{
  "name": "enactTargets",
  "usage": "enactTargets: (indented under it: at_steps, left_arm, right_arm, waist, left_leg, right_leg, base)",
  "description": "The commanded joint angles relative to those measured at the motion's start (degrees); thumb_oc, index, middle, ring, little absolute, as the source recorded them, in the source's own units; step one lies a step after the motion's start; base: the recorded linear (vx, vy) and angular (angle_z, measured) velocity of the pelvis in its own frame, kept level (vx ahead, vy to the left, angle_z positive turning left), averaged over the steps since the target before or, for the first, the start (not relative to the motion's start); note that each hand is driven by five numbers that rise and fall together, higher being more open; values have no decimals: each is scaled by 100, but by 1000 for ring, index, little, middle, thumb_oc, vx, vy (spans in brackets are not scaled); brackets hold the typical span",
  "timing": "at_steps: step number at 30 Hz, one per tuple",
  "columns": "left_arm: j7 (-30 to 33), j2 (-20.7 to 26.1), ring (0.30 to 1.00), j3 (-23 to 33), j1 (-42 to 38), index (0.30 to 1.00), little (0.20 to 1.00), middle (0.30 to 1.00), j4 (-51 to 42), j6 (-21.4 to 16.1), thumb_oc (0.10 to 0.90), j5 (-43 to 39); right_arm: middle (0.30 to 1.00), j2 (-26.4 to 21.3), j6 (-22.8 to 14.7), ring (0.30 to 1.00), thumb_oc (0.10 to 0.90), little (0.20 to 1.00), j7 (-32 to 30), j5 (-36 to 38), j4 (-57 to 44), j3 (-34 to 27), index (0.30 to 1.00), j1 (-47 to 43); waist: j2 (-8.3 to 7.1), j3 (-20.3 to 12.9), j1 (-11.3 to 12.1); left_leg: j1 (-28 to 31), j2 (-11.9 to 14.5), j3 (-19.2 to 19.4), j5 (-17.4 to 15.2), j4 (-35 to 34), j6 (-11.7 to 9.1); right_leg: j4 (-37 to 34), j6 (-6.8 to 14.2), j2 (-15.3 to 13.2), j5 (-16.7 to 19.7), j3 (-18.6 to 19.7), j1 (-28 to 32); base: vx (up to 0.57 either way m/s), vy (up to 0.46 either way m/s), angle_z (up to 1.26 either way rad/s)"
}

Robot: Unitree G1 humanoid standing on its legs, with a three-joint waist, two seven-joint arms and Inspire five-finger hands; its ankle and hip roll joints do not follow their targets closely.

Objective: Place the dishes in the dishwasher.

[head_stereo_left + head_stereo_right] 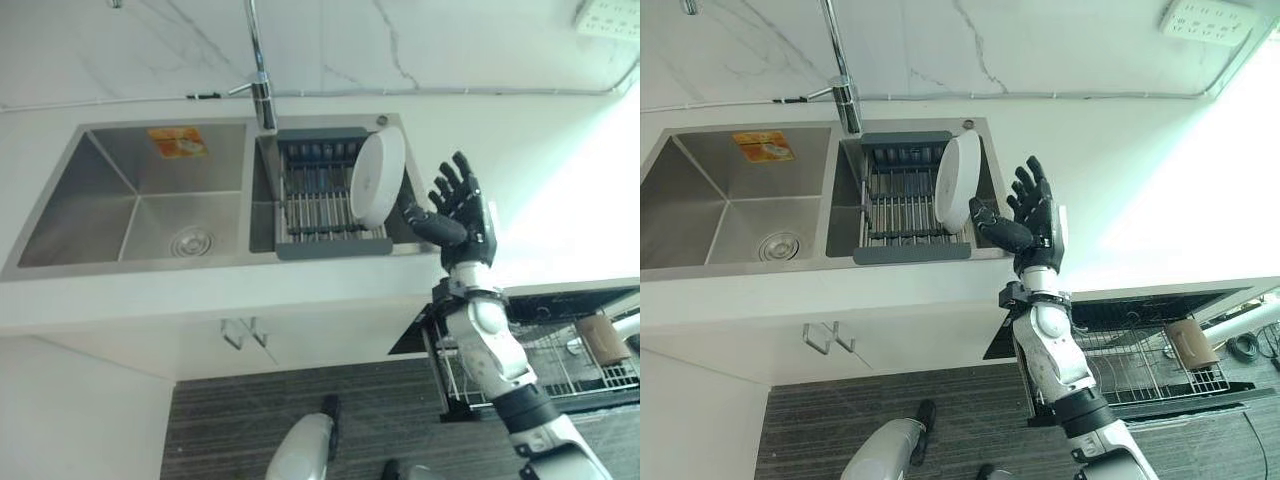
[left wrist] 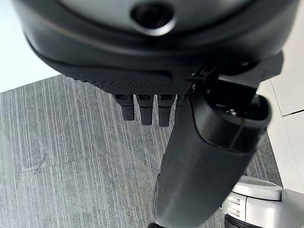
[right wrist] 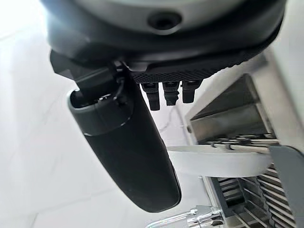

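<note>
Over the sink's (image 1: 60, 215) right basin, a white plate (image 1: 377, 177) stands on edge in the dark drying rack (image 1: 318, 195), leaning against the rack's right side with its face turned toward the right hand (image 1: 461, 208). That hand is raised just beside the plate, on its right, fingers spread and straight, thumb reaching toward the plate's lower rim; nothing is held, and whether the thumb touches the rim cannot be told. The plate's long axis runs near upright, so a grasp would likely come across the rim from the right. The plate looks round, plain, shallow and clean. The left hand (image 2: 142, 111) hangs low over the floor, fingers relaxed and apart, well away from the plate; the right hand is clearly the nearer. The dishwasher rack (image 1: 560, 365) stands pulled out below the counter, to the right.
</note>
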Motion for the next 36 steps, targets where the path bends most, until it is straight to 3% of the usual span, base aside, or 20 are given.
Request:
enactTargets:
  at_steps: [1, 16, 22, 32, 34, 36]
  left_arm:
    - [120, 192, 900, -321, 121, 900, 900, 900, 185, 56, 800, 235]
    - [205, 345, 900, -453, 117, 900, 900, 900, 65, 94, 800, 261]
    - [354, 396, 900, -524, 136, 900, 900, 900, 11, -159, 800, 457]
    - [367, 443, 900, -606, 64, 900, 900, 900, -15, -237, 800, 366]
    - [377, 456, 900, -603, 43, 900, 900, 900, -23, -253, 800, 379]
    - [381, 480, 900, -584, 30, 900, 900, 900, -54, -279, 800, 455]
  right_arm:
    - [900, -35, -602, 900, 800, 900, 174, 63, -300, -213, 900, -742]
    - [900, 136, -265, 900, 800, 900, -128, 375, -41, -221, 900, -1276]
    - [900, 111, -85, 900, 800, 900, -464, 435, 71, -261, 900, -1559]
    - [900, 6, -34, 900, 800, 900, -821, 349, 332, -364, 900, -1772]
    - [900, -46, 47, 900, 800, 900, -954, 83, 436, -390, 900, -1792]
    - [900, -220, 347, 900, 800, 900, -1101, -767, 598, -403, 900, -1823]
  waist:
    - [54, -181, 86]
    - [148, -21, 234]
    - [194, 96, 268]
    - [217, 207, 270]
    - [202, 221, 278]
    - [188, 238, 285]
  left_leg:
    - [388, 287, -184, -1051, 18, -215]
    - [366, 204, -310, -1012, 18, -166]
    - [296, 178, -346, -974, 18, -176]
    - [215, 164, -346, -957, 18, -168]
    - [197, 159, -352, -958, 18, -168]
    - [187, 160, -362, -960, 18, -172]
  right_leg:
    - [-225, 256, -305, 395, -285, -353]
    - [-225, 312, -461, 468, -373, -298]
    - [-225, 341, -516, 517, -357, -358]
    - [-225, 368, -549, 575, -316, -462]
    - [-225, 375, -551, 584, -315, -481]
    - [-225, 387, -557, 598, -322, -497]
  base:
    - [36, 12, 1]
    - [39, 22, 9]
    - [-10, 29, 6]
    - [-13, 14, 0]
    - [0, 0, 0]
    - [0, 0, 0]
